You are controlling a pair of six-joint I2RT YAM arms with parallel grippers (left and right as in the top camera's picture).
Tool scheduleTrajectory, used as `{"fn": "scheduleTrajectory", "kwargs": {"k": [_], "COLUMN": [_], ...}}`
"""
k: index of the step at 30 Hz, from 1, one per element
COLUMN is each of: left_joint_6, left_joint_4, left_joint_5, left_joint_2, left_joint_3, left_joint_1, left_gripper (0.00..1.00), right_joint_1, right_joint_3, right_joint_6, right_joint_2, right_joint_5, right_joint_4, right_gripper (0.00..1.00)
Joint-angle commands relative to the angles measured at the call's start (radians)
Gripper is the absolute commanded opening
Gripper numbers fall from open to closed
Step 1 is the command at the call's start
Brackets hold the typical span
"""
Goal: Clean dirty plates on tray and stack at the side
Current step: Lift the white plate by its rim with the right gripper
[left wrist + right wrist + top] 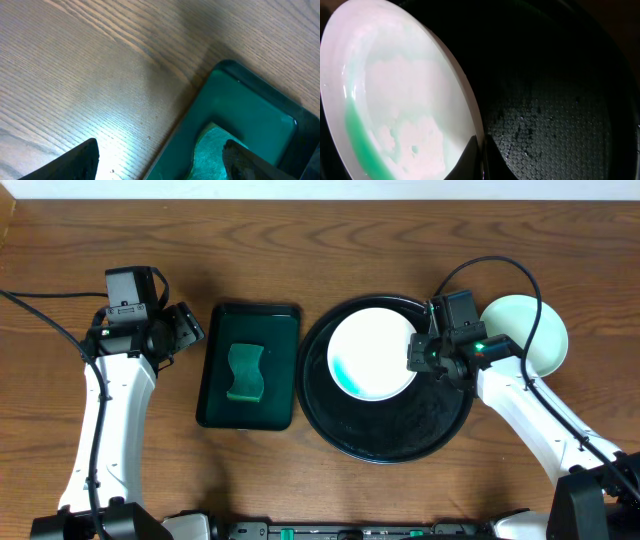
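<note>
Overhead: plate (372, 352) held above the tray (390, 435), right hand (417, 352) clamped on its rim, second plate (535, 330) just right of the tray (on the desk (300, 240)). Left wrist: left hand (160, 157) wide open, well left of the tray. Right wrist: fingers (467, 161) pinching that rim.

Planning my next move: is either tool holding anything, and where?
The right tool pinches the plate above the tray by its rim; the left tool is open and holding nothing.
</note>
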Motion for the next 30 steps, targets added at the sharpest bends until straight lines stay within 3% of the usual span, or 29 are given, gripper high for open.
{"fn": "scheduleTrajectory", "kwargs": {"k": [1,14,24,30], "left_joint_6": [0.002,0.002,0.002,0.002], "left_joint_4": [-0.002,-0.002,-0.002,-0.002], "left_joint_5": [-0.009,-0.009,-0.009,-0.009], "left_joint_2": [-0.002,-0.002,-0.002,-0.002], "left_joint_3": [0.017,0.017,0.017,0.017], "left_joint_1": [0.003,0.003,0.003,0.003], "left_gripper": [0.79,0.79,0.8,0.79], "right_joint_1": [0.005,0.103,0.309,0.4], "right_joint_3": [0.018,0.018,0.018,0.018], "right_joint_6": [0.048,0.162,0.25,0.25], "right_joint_2": [-0.021,-0.019,0.026,0.1], "right_joint_5": [-0.001,-0.017,0.219,0.245], "right_joint_4": [0.008,0.179,0.359,0.487], "right_gripper": [0.01,0.01,0.01,0.01]}}
